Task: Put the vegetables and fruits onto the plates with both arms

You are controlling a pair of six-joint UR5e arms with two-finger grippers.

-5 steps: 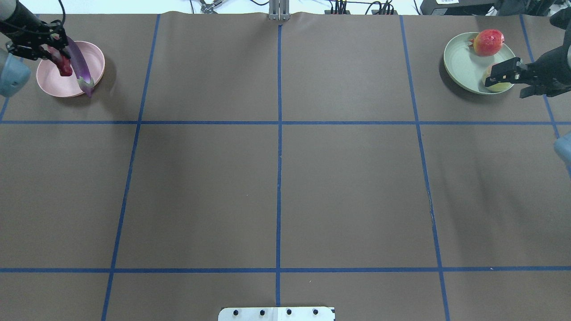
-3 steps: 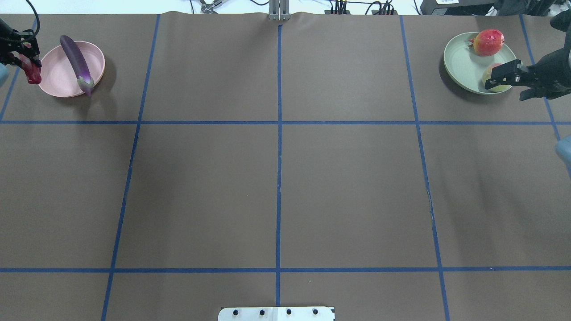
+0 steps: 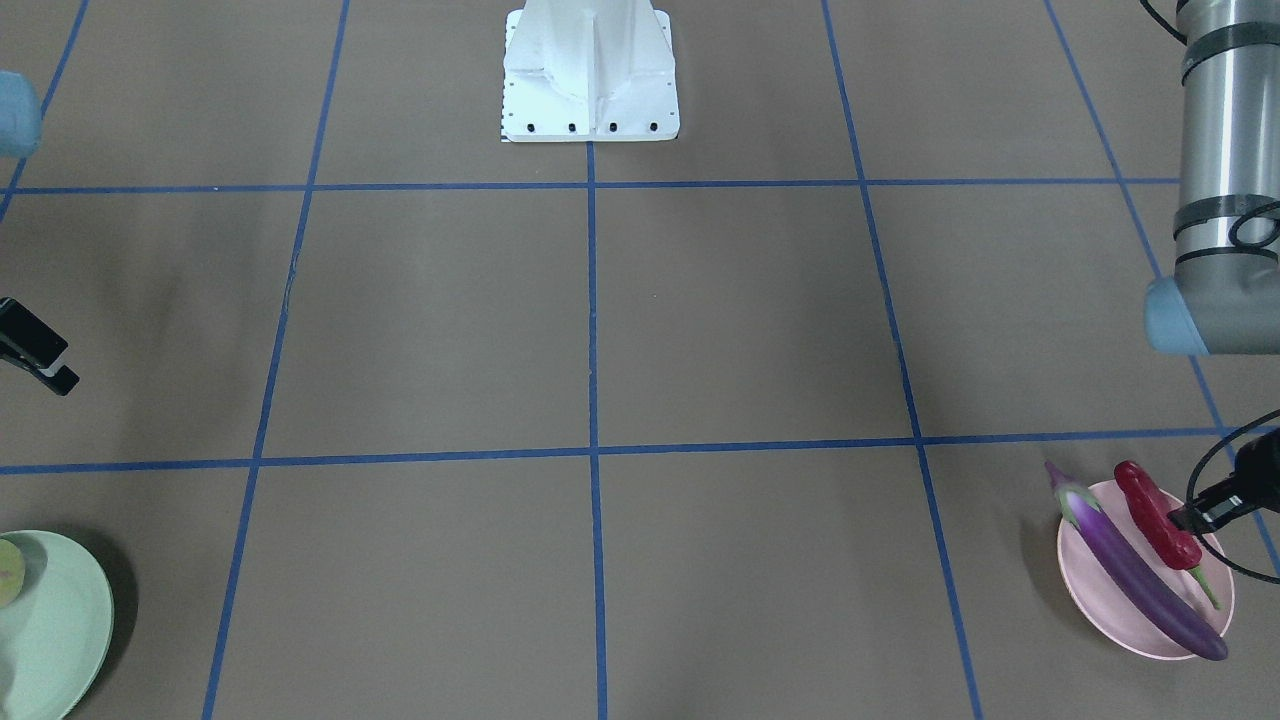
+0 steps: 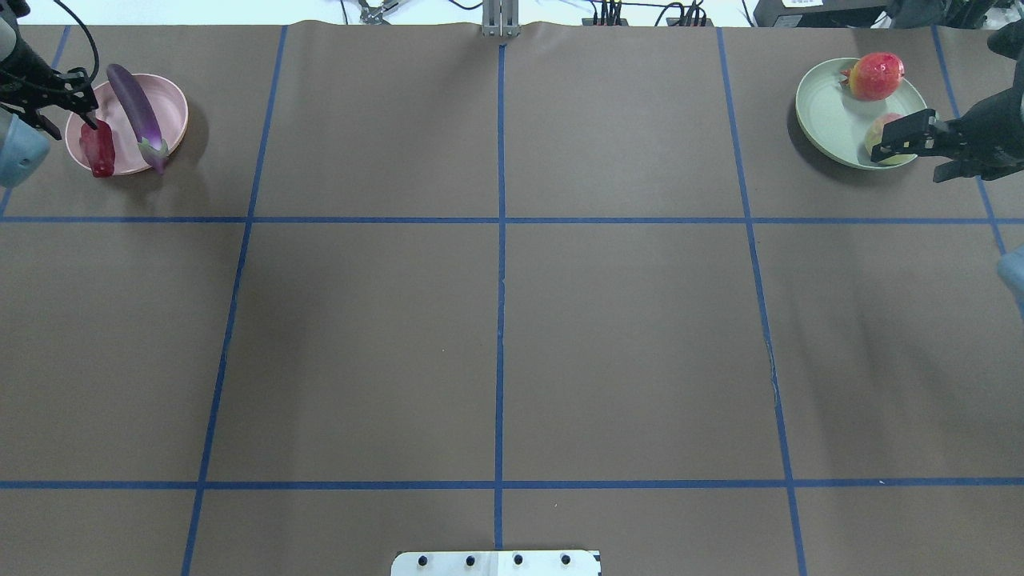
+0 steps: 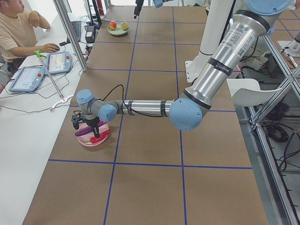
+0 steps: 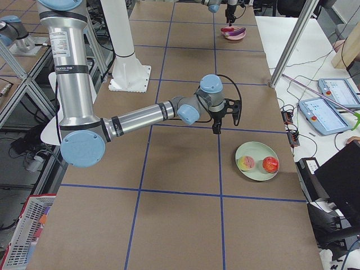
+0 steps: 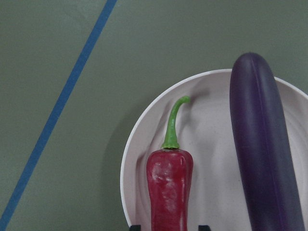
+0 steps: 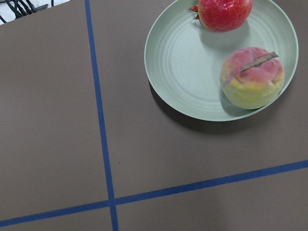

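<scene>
A wide table covered in brown paper point(image 4: 360, 336) is marked into large squares by blue tape lines. A white metal robot base point(image 3: 590, 70) stands at the middle of the robot's edge of the table. Two grey-and-silver jointed arms with light-blue caps stretch to the far corners: the left arm point(image 5: 220, 61) to the far left, the right arm point(image 6: 73, 84) to the far right.

A round, shallow, pale pink plate point(image 4: 172, 112) sits in the far left corner. A matching pale mint green plate point(image 4: 832, 112) sits in the far right corner, well apart from it.

A long glossy purple eggplant point(image 4: 136, 112) lies across the pink plate, both ends reaching over the rim. A red-yellow pomegranate point(image 4: 876, 76) rests at the green plate's far edge. A pinkish-green peach point(image 8: 252, 77) sits near it on the same plate, the two not touching.

A slim red chili with a curved green stem point(image 7: 169, 187) is over the pink plate beside the eggplant, with a gap between them. The black left gripper point(image 7: 169, 227) has a fingertip on each side of the chili's thick end; it is unclear whether they clamp it.

The black right gripper point(image 4: 908, 156) hangs above the table by the green plate, fingers apart and empty.
</scene>
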